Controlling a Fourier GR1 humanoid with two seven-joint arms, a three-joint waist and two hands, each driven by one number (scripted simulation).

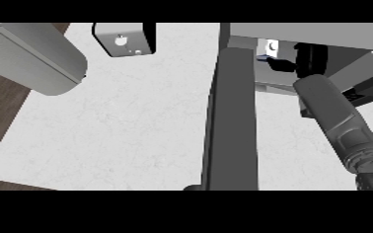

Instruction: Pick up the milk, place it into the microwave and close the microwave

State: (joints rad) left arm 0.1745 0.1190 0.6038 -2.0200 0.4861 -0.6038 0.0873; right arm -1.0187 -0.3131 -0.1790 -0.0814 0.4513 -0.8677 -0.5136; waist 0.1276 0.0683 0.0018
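The microwave [306, 29] stands at the right with its dark door [233, 123] swung open toward me. Inside its cavity I see part of the white milk carton [272, 46], with a bit of blue at its lower edge. My right forearm reaches in from the lower right. The black right hand [307, 59] is inside the cavity, its fingers [281, 65] curled against the carton. Much of the carton is hidden by the hand and the microwave frame. A grey object stands at the upper left, and my left arm is out of the picture.
A small grey box with a black side [125, 39] sits at the back of the white counter [124, 128]. Dark wood shows along the counter's left edge [11, 108]. The open door splits the counter from front to back.
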